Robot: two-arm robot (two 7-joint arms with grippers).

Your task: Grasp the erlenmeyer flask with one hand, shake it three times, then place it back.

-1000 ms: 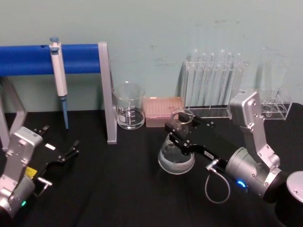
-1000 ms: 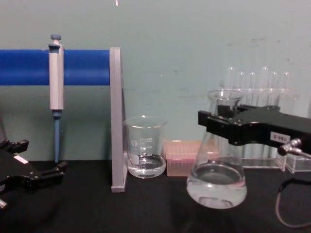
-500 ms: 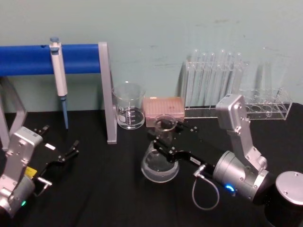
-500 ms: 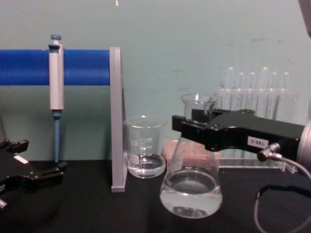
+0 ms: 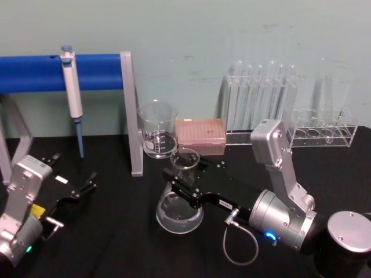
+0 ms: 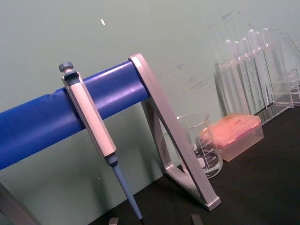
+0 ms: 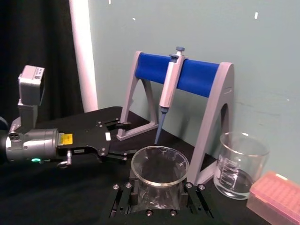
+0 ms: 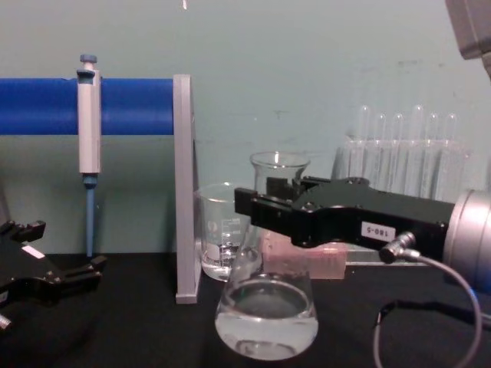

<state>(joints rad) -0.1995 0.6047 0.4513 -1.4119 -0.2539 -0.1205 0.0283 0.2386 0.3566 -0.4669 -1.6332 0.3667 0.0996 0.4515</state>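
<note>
The erlenmeyer flask (image 8: 266, 314), clamped at its neck by the right gripper (image 8: 268, 205), has been swung leftward and is now held just in front of the beaker (image 5: 157, 132); a shake stroke is judged under way. The stand post (image 5: 130, 110) beside the beaker is neared. Well left of the beaker, the left gripper (image 5: 76, 166) is parked, jaws apart.
</note>
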